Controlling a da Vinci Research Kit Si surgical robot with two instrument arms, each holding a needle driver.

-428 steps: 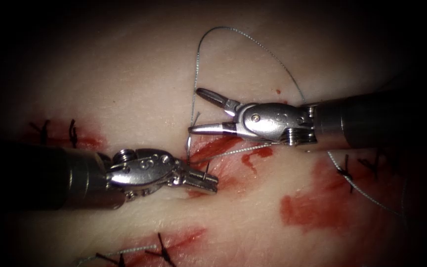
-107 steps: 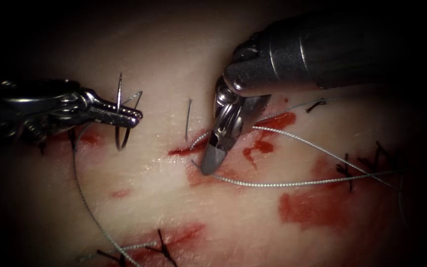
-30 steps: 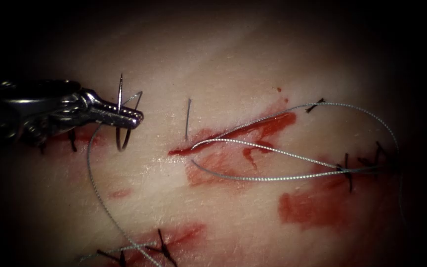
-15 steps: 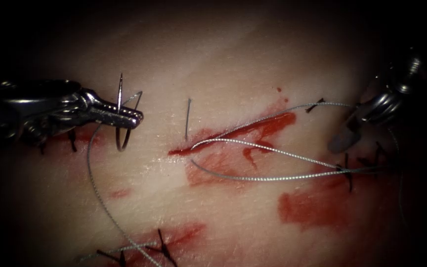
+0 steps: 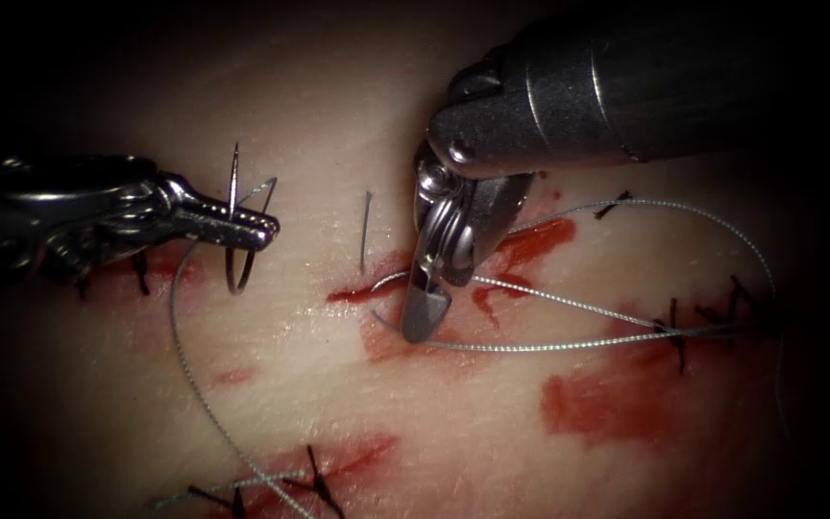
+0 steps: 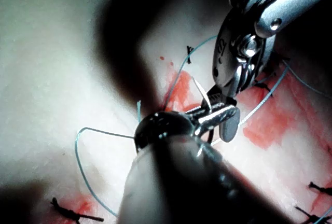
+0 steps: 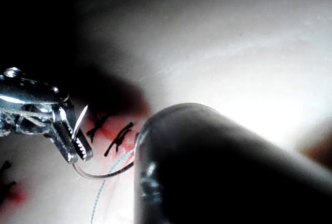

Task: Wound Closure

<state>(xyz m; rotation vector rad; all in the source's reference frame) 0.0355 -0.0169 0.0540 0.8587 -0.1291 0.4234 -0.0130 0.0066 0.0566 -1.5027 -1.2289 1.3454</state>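
A: What has the left tool [image 5: 259, 229] got?

B: The needle [image 5: 234, 219] — jaws clamped across its curve near the middle, clear of the tissue [image 5: 271, 404], left of the cut [image 5: 453, 264].

A: And the thread [image 5: 569, 344]?

B: It trails down from the needle and loops over the red fluid [image 5: 617, 399] right of the cut.

A: The right tool [image 5: 425, 312]?

B: Tip down at the cut, on the thread loop — I can't tell whether its jaws are apart or holding anything.

R tool [image 5: 422, 322] back — down at cut [image 5: 357, 291].
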